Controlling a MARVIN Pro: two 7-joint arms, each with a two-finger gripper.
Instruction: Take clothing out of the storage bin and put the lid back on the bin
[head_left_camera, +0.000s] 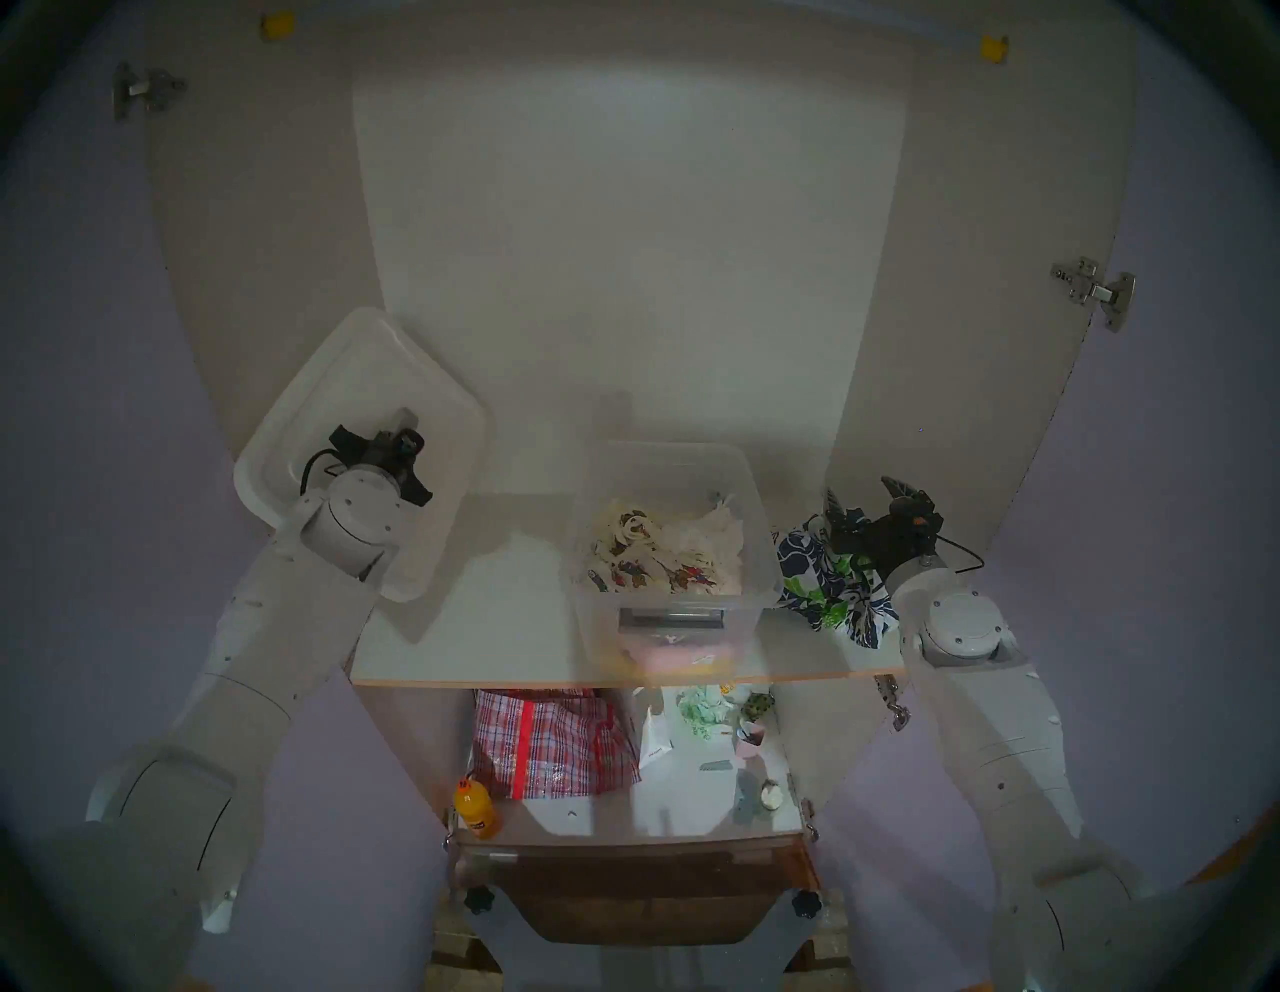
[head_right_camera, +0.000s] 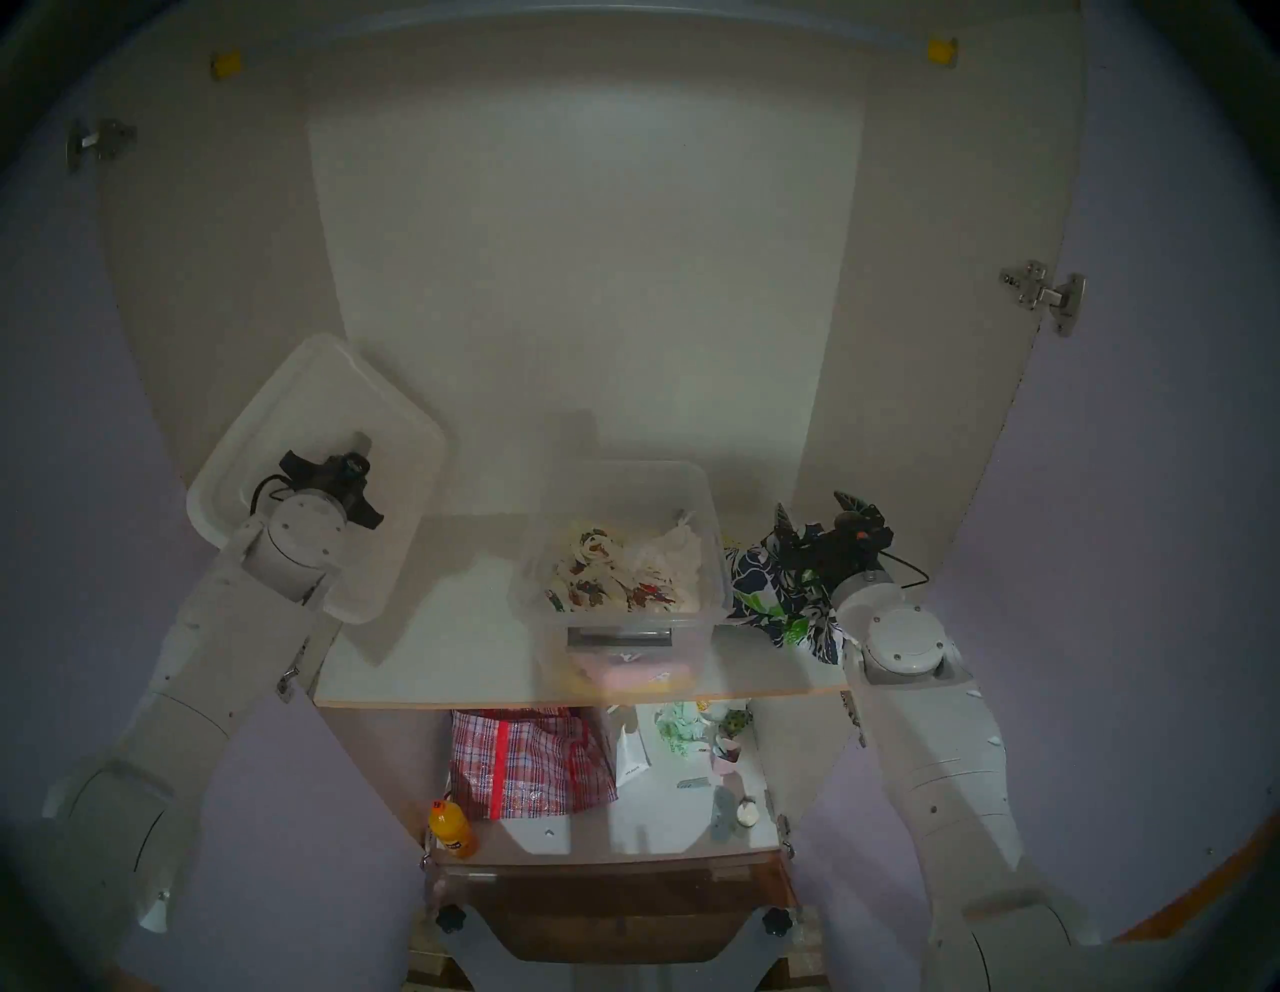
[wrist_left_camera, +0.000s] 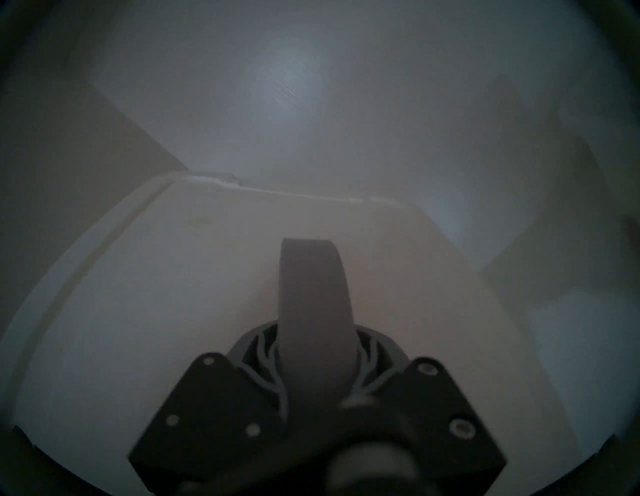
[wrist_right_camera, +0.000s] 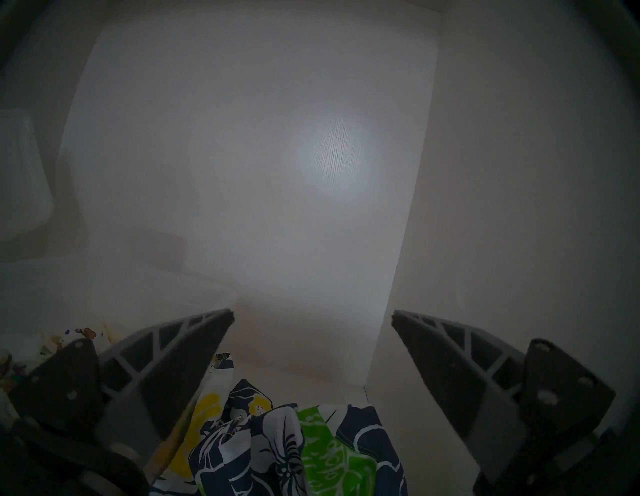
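The clear storage bin stands open mid-shelf, its grey handle bar at the front and cream printed fabric inside. The whitish lid is held tilted in the air left of the bin. My left gripper is shut on its grey centre handle. The navy floral clothing lies crumpled on the shelf just right of the bin. My right gripper is open and empty just above its far edge; the wrist view shows the fabric below the spread fingers.
The white shelf board sits inside a cabinet with side walls close to both arms and a hinge on the right. On the lower level are a red-checked bag, an orange bottle and small items.
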